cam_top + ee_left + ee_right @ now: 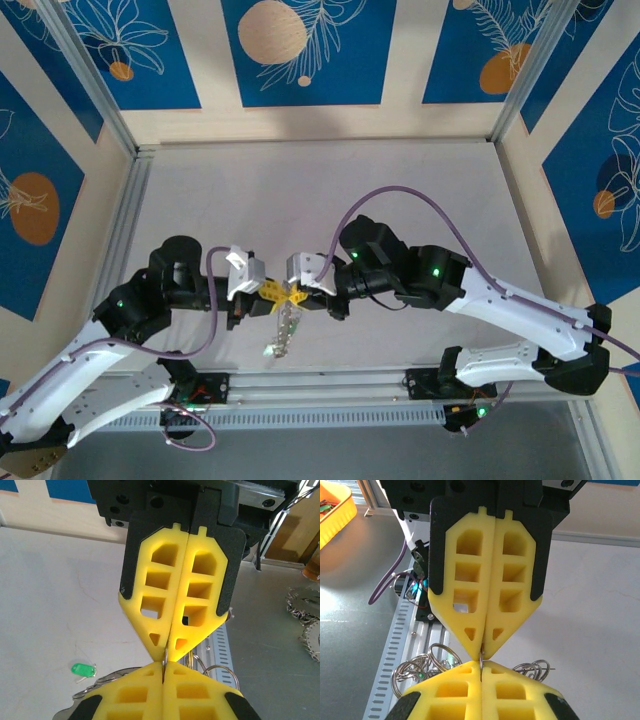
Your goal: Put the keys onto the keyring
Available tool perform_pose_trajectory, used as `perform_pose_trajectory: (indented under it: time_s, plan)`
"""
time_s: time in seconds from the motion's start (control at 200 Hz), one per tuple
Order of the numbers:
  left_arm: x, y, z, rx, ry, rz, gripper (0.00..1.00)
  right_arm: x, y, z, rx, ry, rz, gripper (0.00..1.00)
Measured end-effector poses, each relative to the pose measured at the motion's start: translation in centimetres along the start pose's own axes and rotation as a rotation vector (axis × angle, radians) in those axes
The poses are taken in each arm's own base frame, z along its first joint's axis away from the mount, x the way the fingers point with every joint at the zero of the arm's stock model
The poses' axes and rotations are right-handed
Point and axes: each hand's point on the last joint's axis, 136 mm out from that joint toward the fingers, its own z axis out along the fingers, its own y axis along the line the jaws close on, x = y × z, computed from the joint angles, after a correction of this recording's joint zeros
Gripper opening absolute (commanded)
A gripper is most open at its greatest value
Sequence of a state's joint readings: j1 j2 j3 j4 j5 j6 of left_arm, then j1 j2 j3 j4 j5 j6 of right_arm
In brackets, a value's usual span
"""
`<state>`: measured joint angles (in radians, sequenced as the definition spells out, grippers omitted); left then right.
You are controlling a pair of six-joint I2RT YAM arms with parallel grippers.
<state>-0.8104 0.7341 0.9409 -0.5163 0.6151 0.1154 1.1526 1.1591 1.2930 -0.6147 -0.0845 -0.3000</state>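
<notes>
My left gripper (271,292) and right gripper (300,295) meet tip to tip above the near middle of the table. Both are shut on the same thin silvery wire of the keyring (165,656), which shows as a sliver between the yellow fingertips (481,658). Below them hangs a string of rings and small silvery keys (283,328). In the left wrist view my own gripper (165,665) is at the bottom, and a green key tag (83,669) lies low on the left. More silvery loops (422,666) bulge out on both sides of my right gripper (481,665).
The slotted aluminium rail (320,385) runs along the near table edge, just below the hanging string. A purple cable (430,210) arcs over the right arm. A yellow bin (332,510) stands off the table to one side. The grey tabletop (320,190) stretches away behind the grippers.
</notes>
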Motion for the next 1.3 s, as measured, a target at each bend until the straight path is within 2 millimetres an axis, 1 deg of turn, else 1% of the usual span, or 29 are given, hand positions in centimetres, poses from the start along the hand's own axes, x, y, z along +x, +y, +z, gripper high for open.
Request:
perform_pose_trajectory:
  time_s: [0.12, 0.195, 0.23, 0.285, 0.34, 0.44, 0.625, 0.79, 0.91, 1.01, 1.11, 1.301]
  plan:
    - [-0.3, 0.0, -0.1, -0.005, -0.010, 0.009, 0.00, -0.1, 0.0, -0.2, 0.006, -0.019, -0.011, 0.00]
    - [-0.5, -0.1, -0.3, -0.010, -0.021, 0.017, 0.00, -0.1, 0.0, -0.2, 0.008, -0.027, -0.017, 0.10]
    - [-0.6, -0.1, -0.4, -0.013, -0.026, 0.020, 0.00, -0.3, 0.0, -0.2, 0.010, -0.034, -0.019, 0.17]
    - [-0.9, -0.1, -0.5, -0.022, -0.036, 0.024, 0.00, -0.4, 0.0, -0.2, 0.011, -0.042, -0.029, 0.22]
    - [-1.0, 0.0, -0.6, -0.028, -0.041, 0.025, 0.00, -0.7, 0.1, -0.3, 0.007, -0.055, -0.029, 0.24]
    - [-1.1, 0.1, -0.5, -0.032, -0.048, 0.028, 0.00, -1.1, 0.2, -0.6, 0.004, -0.079, -0.031, 0.25]
    - [-0.9, 0.3, -0.3, -0.034, -0.048, 0.013, 0.00, -0.5, -0.1, -0.9, 0.003, -0.100, 0.003, 0.26]
    - [-0.9, 0.3, -0.2, -0.036, -0.058, 0.013, 0.00, -0.2, -0.6, -2.2, 0.015, -0.143, 0.051, 0.26]
    - [-1.1, 0.3, -0.3, -0.037, -0.079, 0.016, 0.00, -0.6, -0.7, -3.5, 0.008, -0.201, 0.089, 0.27]
    - [-1.3, 0.3, -0.3, -0.038, -0.102, 0.016, 0.00, -0.9, -0.6, -4.2, -0.008, -0.239, 0.111, 0.27]
    - [-1.6, 0.2, -0.4, -0.036, -0.126, 0.016, 0.00, -1.0, -0.4, -4.2, -0.030, -0.257, 0.125, 0.27]
    - [-2.0, 0.0, -0.5, -0.025, -0.155, 0.016, 0.00, -0.9, 0.0, -3.5, -0.078, -0.267, 0.152, 0.27]
